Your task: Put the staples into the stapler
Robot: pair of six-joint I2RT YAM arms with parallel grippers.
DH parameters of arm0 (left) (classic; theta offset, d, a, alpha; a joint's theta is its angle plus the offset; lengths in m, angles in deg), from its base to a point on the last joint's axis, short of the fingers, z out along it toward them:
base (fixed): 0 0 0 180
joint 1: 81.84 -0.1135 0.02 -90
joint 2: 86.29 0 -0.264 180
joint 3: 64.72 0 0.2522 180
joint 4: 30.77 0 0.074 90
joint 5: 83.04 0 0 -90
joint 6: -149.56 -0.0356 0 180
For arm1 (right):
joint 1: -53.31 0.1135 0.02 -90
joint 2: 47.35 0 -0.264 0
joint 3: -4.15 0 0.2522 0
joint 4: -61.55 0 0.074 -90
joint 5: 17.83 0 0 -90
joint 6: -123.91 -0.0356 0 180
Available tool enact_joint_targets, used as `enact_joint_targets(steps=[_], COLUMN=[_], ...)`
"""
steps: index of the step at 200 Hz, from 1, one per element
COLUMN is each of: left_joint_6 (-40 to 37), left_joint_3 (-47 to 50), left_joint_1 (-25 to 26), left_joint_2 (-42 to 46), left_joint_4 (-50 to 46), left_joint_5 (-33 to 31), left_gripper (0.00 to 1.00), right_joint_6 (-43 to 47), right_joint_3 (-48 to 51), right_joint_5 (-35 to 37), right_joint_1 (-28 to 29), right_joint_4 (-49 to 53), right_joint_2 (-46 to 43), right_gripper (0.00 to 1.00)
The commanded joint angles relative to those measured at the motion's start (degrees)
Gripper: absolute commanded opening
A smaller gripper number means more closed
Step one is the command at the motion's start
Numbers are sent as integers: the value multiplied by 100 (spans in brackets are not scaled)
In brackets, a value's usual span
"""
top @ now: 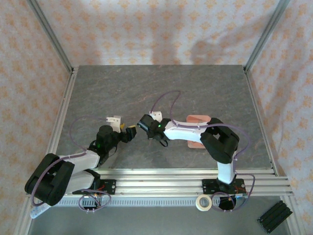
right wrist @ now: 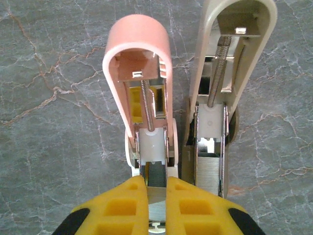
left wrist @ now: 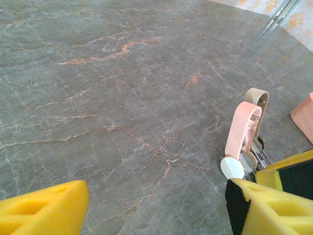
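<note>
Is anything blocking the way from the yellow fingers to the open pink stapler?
Nothing visible does. The right gripper, shut, sits right at the open tray of the pink stapler, whose lid is swung up out of the way.

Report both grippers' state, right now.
Left gripper: open, holding nothing.
Right gripper: shut, at the open pink stapler; whether it pinches anything cannot be told.
</note>
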Motion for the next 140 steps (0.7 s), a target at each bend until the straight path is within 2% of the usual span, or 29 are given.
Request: enact_joint_targets(steps=[1,63,140], left_joint_6=[-141,-148,-185], left_joint_3=[-114,-122,-160], left_joint_1=[75,75,75], left_joint_2=[98,156,162], left_joint_4=[-60,-117,-161], left_joint_5=[-13,-41,-45], left_gripper=[74,74,75], right_joint_6=[77,-83,-182], right_joint_3=[46,-329,-306], right_joint_5=[-8,287,331], right_joint_1=[47,51,20], right_joint_4=[532,1046,749], right_joint_2=[126,455,133], right_gripper=[12,11,11])
